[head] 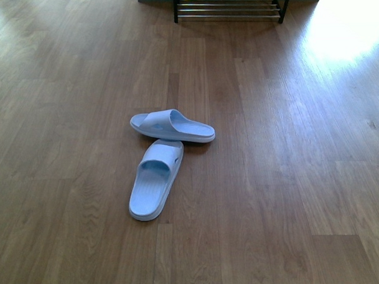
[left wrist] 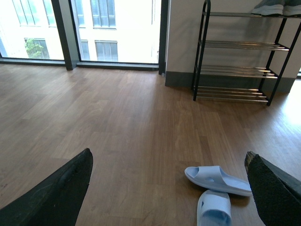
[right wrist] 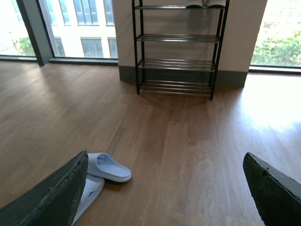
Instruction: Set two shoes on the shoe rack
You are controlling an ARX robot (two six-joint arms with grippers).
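We judge that the task has hardly started. Both pale blue shoes lie on the wooden floor, a little left of the middle of the front view. The upper sandal [head: 172, 126] lies across, and the lower sandal [head: 156, 179] is just below it, touching it at the toe. The shoe rack [head: 228, 8] stands at the top edge, well apart from them, with no sandal on it. The left gripper [left wrist: 168, 157] and the right gripper [right wrist: 164, 157] both have jaws spread wide and hold nothing. Both sandals remain to be picked up and carried to the rack

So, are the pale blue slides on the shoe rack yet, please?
No: the near slide and far slide lie sole-down on the wooden floor, apart from the shoe rack.
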